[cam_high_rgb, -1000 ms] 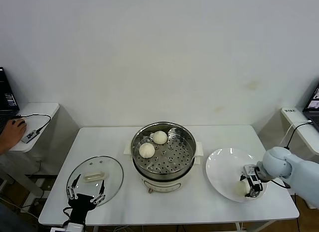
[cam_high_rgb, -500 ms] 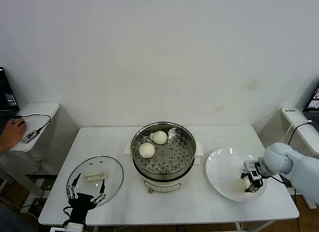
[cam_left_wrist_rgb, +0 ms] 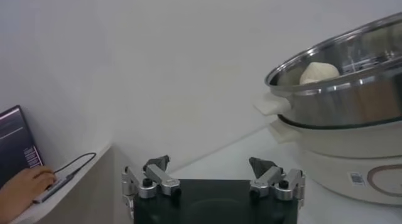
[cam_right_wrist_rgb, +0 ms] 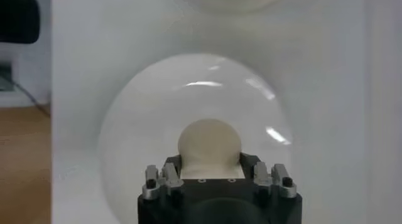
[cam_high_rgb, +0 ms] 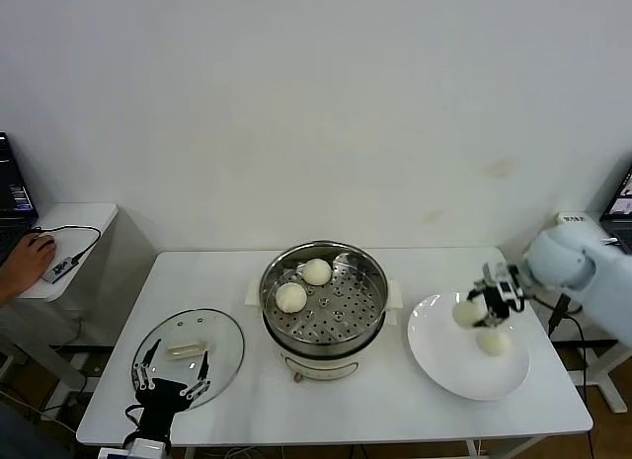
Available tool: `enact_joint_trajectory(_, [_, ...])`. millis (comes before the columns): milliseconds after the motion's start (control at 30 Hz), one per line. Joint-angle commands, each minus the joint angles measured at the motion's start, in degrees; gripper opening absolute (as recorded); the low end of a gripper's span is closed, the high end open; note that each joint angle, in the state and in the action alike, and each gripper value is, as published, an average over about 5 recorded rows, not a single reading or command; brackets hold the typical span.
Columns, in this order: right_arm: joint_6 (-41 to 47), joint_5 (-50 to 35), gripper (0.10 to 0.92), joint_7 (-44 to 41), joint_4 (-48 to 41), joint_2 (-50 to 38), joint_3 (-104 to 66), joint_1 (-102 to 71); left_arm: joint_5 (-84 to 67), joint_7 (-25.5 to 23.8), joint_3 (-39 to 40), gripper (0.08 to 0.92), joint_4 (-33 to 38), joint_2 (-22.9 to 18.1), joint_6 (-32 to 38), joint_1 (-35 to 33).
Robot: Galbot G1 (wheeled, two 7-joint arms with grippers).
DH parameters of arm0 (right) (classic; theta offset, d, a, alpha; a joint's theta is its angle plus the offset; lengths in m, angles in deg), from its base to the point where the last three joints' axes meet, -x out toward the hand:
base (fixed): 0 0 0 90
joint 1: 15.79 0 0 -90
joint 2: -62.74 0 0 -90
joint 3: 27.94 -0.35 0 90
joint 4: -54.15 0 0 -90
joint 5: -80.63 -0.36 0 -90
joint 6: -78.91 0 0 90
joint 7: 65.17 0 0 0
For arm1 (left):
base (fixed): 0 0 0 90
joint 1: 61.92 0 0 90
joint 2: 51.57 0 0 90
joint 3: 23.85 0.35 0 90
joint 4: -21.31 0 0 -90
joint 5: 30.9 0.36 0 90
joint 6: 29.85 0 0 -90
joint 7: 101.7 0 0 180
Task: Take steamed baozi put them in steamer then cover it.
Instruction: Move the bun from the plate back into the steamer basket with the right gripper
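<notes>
one baozi (cam_high_rgb: 465, 313) is gripped between the jaws of the right gripper (cam_high_rgb: 491, 303), held in the air over the white plate (cam_high_rgb: 434, 355) near the table's right edge. a second baozi (cam_high_rgb: 494, 342) lies on that plate. two more buns (cam_high_rgb: 303, 284) sit on the perforated tray toward the back left of the steamer (cam_high_rgb: 324, 299) at the table's centre. the cover (cam_high_rgb: 188, 351) rests flat near the front left corner, and the left gripper (cam_high_rgb: 170, 388) hangs at that front edge, jaws spread wide and holding nothing.
</notes>
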Motion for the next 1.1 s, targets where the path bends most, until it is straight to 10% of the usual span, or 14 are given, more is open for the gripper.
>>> enact_joint_trajectory(33, [0.7, -8.9, 0.593, 0.3, -0.4, 7.4, 13.5, 25.0, 0.0, 0.0, 0.1, 0.823, 0.1, 0.0, 0.0, 0.2])
enact_joint_trajectory(533, [1.2, -16.5, 0.594, 6.6, -0.1, 30.3, 22.1, 27.9, -0.7, 0.3, -2.1, 0.823, -0.2, -0.6, 0.6, -0.7])
enact_joint_trajectory(1100, [-20.6, -0.2, 0.594, 7.3, 0.2, 36.7, 28.4, 21.8, -1.2, 0.6, -3.8, 0.823, 0.6, -1.5, 0.9, -1.7])
